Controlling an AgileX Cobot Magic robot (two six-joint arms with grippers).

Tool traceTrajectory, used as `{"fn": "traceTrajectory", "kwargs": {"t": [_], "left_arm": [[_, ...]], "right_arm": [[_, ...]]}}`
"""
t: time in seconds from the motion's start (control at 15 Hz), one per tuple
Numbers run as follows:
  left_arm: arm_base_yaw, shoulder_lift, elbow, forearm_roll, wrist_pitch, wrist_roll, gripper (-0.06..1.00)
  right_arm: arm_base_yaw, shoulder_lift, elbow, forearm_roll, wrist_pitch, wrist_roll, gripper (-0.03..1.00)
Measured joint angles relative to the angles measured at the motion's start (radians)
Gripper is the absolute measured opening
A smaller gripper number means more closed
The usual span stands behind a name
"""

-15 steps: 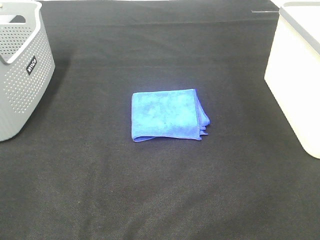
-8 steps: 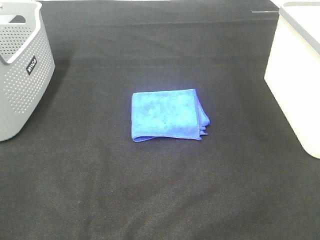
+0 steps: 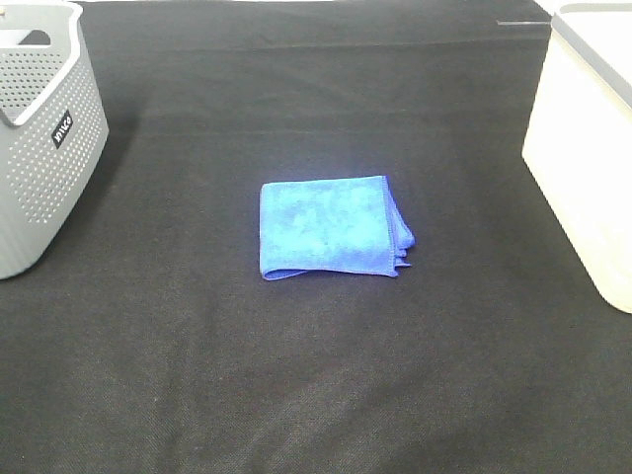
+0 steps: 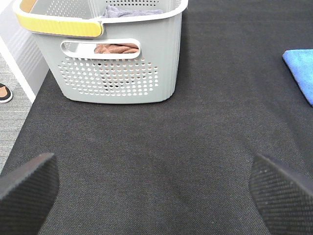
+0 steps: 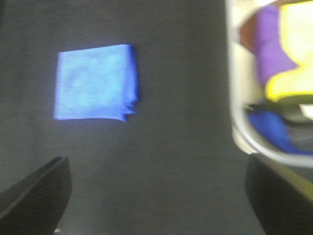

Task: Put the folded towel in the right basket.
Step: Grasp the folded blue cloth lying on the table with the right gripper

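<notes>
A folded blue towel (image 3: 332, 227) lies flat on the black table in the middle of the exterior view. It also shows in the right wrist view (image 5: 95, 82) and at the edge of the left wrist view (image 4: 301, 71). The right basket (image 3: 585, 148) is white and stands at the right edge; the right wrist view shows its rim (image 5: 235, 88) with purple, yellow and blue cloth inside. My left gripper (image 4: 156, 188) is open and empty above bare table. My right gripper (image 5: 159, 198) is open and empty, between the towel and the white basket. Neither gripper shows in the exterior view.
A grey perforated basket (image 3: 39, 138) stands at the far left; in the left wrist view (image 4: 112, 63) it has a yellow handle and cloth inside. The black cloth (image 3: 316, 375) covers the table. The table's edge and floor show beside the grey basket (image 4: 14, 112).
</notes>
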Motion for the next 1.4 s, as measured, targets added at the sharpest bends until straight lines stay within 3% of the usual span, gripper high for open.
{"fn": "traceTrajectory", "kwargs": {"t": [0.2,0.33,0.47,0.8,1.07,1.4], "left_arm": [[0.000,0.000,0.000,0.000,0.000,0.000,0.99],[0.000,0.000,0.000,0.000,0.000,0.000,0.99],[0.000,0.000,0.000,0.000,0.000,0.000,0.99],[0.000,0.000,0.000,0.000,0.000,0.000,0.99],[0.000,0.000,0.000,0.000,0.000,0.000,0.99],[0.000,0.000,0.000,0.000,0.000,0.000,0.99]], "right_arm": [[0.145,0.317,-0.084,0.085,-0.037,-0.031,0.93],[0.193,0.535,-0.143,0.144,-0.051,-0.071,0.93],[0.196,0.726,-0.226,0.212,-0.088,-0.109,0.93],[0.195,1.022,-0.397,0.229,-0.126,-0.109,0.93],[0.195,1.159,-0.403,0.226,-0.232,-0.061,0.93],[0.195,1.192,-0.403,0.189,-0.265,-0.044,0.92]]}}
